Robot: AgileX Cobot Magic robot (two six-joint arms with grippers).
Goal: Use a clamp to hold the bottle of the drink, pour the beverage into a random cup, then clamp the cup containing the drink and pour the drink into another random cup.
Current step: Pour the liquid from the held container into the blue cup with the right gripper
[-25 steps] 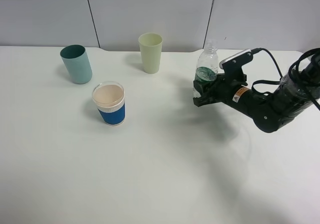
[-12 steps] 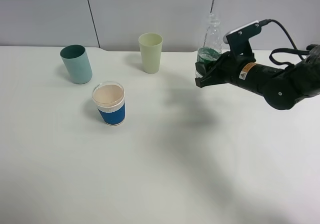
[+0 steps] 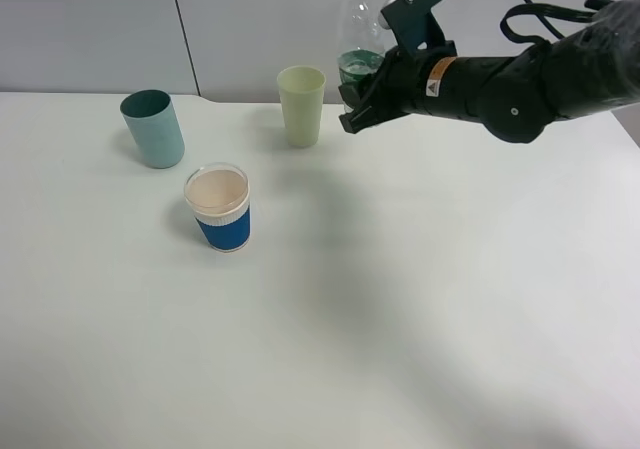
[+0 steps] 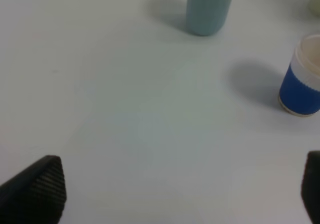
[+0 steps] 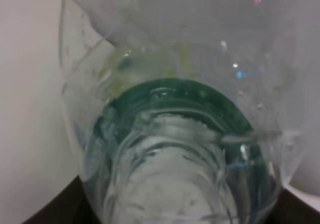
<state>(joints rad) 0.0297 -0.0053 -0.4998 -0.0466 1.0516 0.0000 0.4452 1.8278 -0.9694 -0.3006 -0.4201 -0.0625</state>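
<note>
**Bottle held high, pour into the blue-sleeved cup not yet begun**

High camera: the right gripper (image 3: 356, 97) is clamped on the small clear plastic bottle with a dark green label (image 3: 357, 31), holding it roughly upright and well above the white table (image 3: 400, 309), just beside and above the tall pale yellow-green plastic tumbler (image 3: 301, 106). The short paper cup with a blue sleeve and white ribbed rim (image 3: 218, 209) stands nearer the front, apart from both, and the teal tumbler (image 3: 153, 129) stands off to the left. No water shows in any cup.

Left wrist camera: the left gripper (image 4: 180, 191) hangs with its jaws spread wide and nothing between them. The blue-sleeved cup (image 4: 300, 79) and the teal tumbler (image 4: 208, 7) stand ahead of it.

Right wrist camera: the bottle (image 5: 175, 134) fills the view, green label and clear liquid seated between the dark jaws.

To pour well, I would bring the bottle's mouth over the blue-sleeved cup's centre before tilting, pass clear of the yellow-green tumbler, then tip slowly so the light paper cup is neither knocked nor overshot.
</note>
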